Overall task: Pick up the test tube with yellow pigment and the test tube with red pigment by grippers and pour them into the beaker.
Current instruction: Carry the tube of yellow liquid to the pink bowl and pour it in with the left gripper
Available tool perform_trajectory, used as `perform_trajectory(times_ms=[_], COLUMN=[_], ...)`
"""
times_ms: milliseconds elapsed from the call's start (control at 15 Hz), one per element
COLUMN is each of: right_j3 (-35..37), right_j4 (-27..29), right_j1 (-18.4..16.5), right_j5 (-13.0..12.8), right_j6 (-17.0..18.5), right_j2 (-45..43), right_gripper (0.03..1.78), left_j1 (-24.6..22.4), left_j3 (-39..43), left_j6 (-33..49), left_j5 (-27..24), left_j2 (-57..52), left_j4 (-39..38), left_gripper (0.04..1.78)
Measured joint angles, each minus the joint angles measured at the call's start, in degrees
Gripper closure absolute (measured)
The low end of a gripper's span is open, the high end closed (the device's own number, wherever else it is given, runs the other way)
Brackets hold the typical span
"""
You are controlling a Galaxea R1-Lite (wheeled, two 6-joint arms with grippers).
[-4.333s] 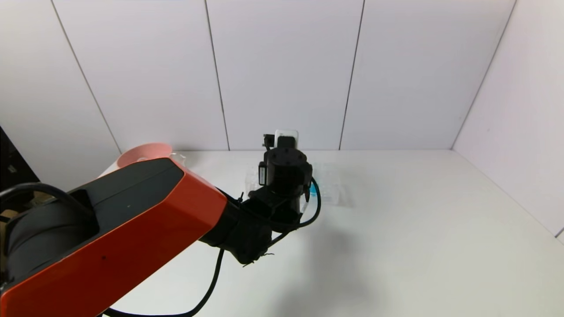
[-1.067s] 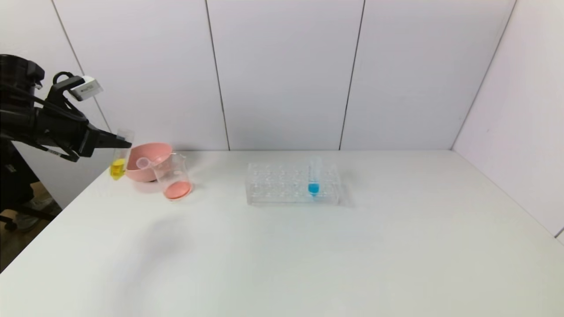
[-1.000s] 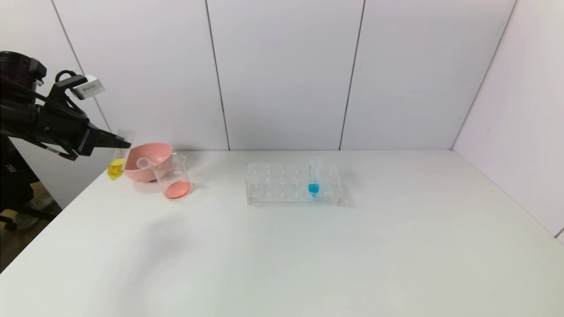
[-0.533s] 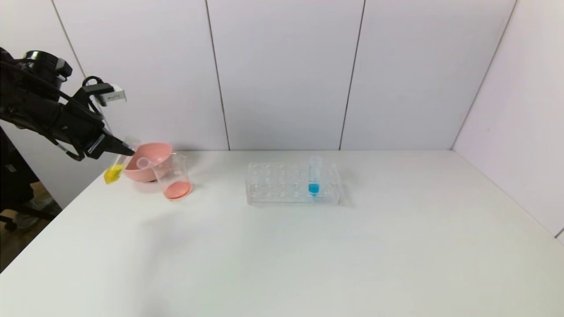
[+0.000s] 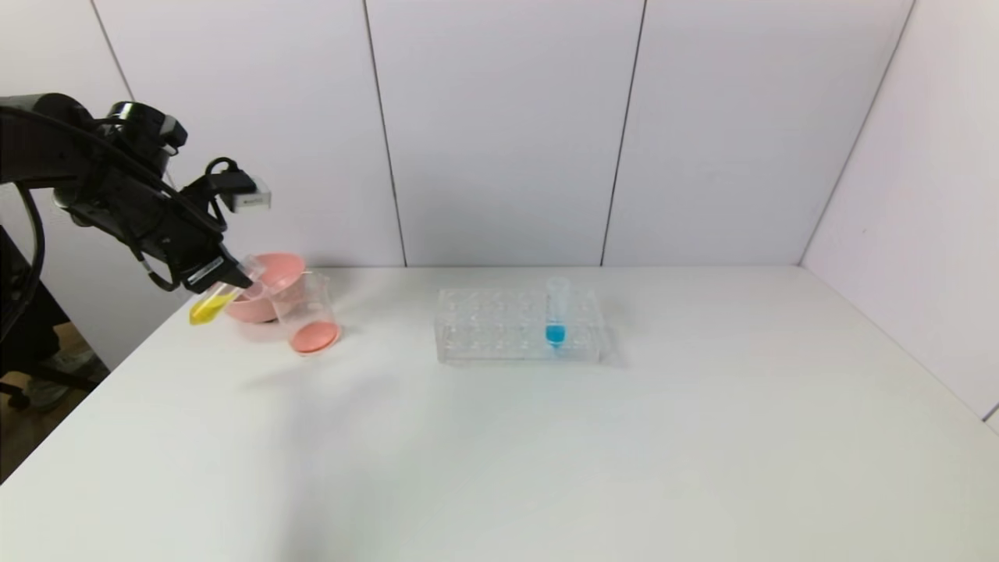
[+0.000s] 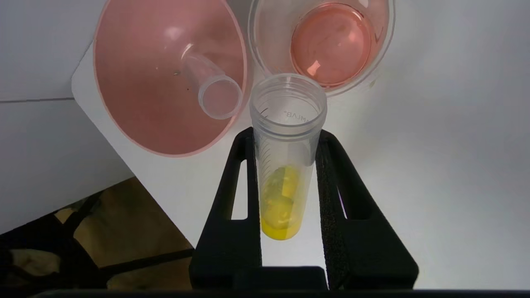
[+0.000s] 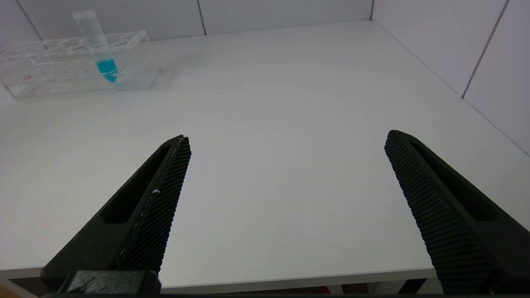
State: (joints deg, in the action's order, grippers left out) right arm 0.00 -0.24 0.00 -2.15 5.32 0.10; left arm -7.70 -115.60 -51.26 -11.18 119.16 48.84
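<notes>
Since half a second ago, yellow tube [image 5: 212, 303] tipped further, mouth now toward beaker [image 5: 305, 314] at frame's left. Left gripper [image 6: 287, 174] pinches it mid-body. Mouth sits short of the rim, beside pink bowl [image 5: 257, 297]: advance first, then tilt slowly. Right gripper [image 7: 285, 198] spread, idle.

Look at the far left corner of the worktop: your test tube with yellow pigment [image 5: 216, 300] hangs steeply tilted, mouth toward the beaker [image 5: 307, 312]. That beaker stands upright, red liquid pooled inside. An emptied clear tube [image 6: 209, 87] leans nearby.
</notes>
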Motion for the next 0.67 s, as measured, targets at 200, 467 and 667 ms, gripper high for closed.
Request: perform_trajectory(times_ms=[200,467,667], right_j3=[0.0,0.0,0.0], right_j4=[0.0,0.0,0.0], right_j1=[0.0,0.0,0.0], right_j5=[0.0,0.0,0.0], right_j6=[0.0,0.0,0.0], right_j2=[0.0,0.0,0.0], right_gripper=[0.1,0.1,0.1], left_j1=[2.0,4.8,7.0], left_j3=[-0.2,-0.2,-0.2], left_j6=[-2.4,-3.0,-3.3], left_j5=[5.7,9.7,12.4], left_j2=[0.5,0.8,0.8], left_j4=[-0.3,-0.4,-0.3], left_gripper=[1.4,1.4,1.4])
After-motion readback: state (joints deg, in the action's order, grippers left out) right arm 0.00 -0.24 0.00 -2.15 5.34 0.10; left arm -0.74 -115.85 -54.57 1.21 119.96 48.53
